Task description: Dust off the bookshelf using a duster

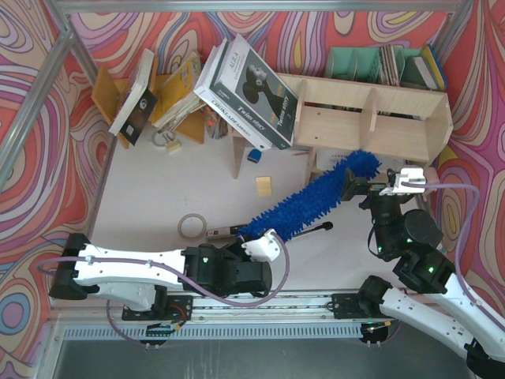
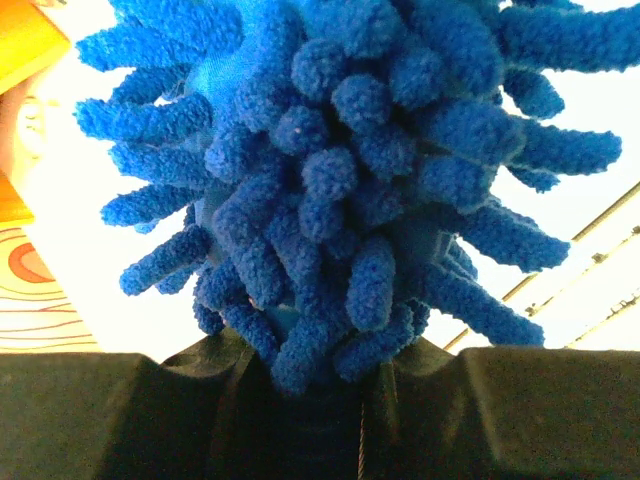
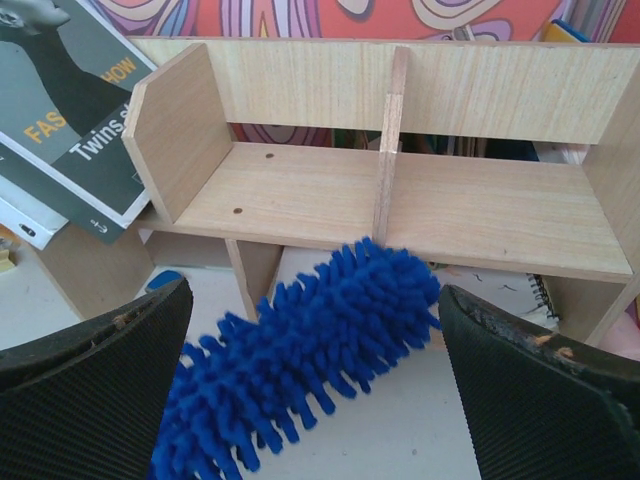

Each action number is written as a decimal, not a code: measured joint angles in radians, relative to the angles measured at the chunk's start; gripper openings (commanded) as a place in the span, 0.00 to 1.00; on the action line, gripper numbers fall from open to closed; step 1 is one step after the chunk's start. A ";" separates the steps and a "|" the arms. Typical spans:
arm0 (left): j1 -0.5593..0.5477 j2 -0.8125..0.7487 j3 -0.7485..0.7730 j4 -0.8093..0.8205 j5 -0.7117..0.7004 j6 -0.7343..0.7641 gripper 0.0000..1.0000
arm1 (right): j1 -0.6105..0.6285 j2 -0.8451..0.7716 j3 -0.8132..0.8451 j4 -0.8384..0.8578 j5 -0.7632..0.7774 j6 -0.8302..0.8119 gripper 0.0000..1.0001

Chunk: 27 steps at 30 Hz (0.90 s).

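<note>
The blue fluffy duster (image 1: pixel 312 197) lies slanted from the table's middle up to the right, its tip at the front edge of the pale plywood bookshelf (image 1: pixel 371 118). My left gripper (image 1: pixel 251 238) is shut on the duster's lower end. In the left wrist view the fluffy head (image 2: pixel 340 170) rises straight out of the closed gripper (image 2: pixel 320 400), and the handle is hidden. My right gripper (image 1: pixel 359 191) is open. Its fingers (image 3: pixel 90 390) stand wide on both sides of the duster's tip (image 3: pixel 330 340) without touching it, in front of the bookshelf's divider (image 3: pixel 388 160).
A large "Twins" magazine (image 1: pixel 252 83) leans on the bookshelf's left end. An orange-brown rack of leaning books (image 1: pixel 154 91) stands at the back left, green file holders (image 1: pixel 355 63) behind the shelf. A tape roll (image 1: pixel 191 227), a black-and-silver rod (image 1: pixel 316 229) and a yellow block (image 1: pixel 263 185) lie on the table.
</note>
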 measured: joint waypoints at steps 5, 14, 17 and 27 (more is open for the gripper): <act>-0.001 -0.047 -0.009 0.001 -0.074 -0.003 0.00 | 0.000 -0.005 0.000 0.002 -0.025 0.000 0.99; -0.003 -0.152 -0.058 -0.041 -0.145 -0.108 0.00 | 0.000 -0.045 -0.013 0.028 -0.030 -0.001 0.99; -0.003 -0.150 -0.064 -0.090 -0.127 -0.174 0.00 | 0.000 -0.041 -0.013 0.028 -0.029 0.000 0.99; -0.016 -0.146 -0.164 -0.027 -0.061 -0.307 0.00 | 0.000 -0.019 -0.013 0.027 -0.027 -0.001 0.99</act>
